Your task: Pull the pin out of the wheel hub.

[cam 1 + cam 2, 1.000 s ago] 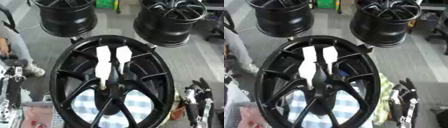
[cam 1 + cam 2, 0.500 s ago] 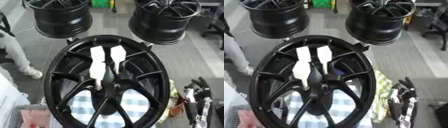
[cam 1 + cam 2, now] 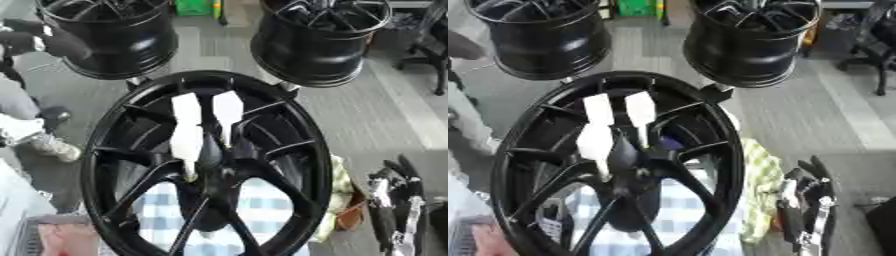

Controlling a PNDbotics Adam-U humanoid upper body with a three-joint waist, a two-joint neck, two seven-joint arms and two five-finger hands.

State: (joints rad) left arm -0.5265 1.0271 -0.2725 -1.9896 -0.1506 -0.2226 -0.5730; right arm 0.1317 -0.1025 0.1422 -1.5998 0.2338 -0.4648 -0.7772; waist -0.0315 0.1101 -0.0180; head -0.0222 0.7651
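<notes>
Lying flat in the middle of the view, the black wheel hub [image 3: 210,165] has three white pins [image 3: 186,137] stuck among its spokes near the centre, side by side. The right hand [image 3: 807,210] rests low at the right, apart from the hub, fingers relaxed and pointing up, holding nothing. Two more black rims [image 3: 319,40] stand behind, and a checked cloth [image 3: 254,210] lies beneath.

Grey floor [image 3: 385,107] fills the background. Two black wheel rims stand on it at the far side, left rim [image 3: 109,37] and right rim [image 3: 325,40], well apart. Near side: blue-and-white checked cloth [image 3: 254,210] on the surface beneath the large black wheel hub [image 3: 206,160]; yellow-green rag [image 3: 759,195] just right of it.
</notes>
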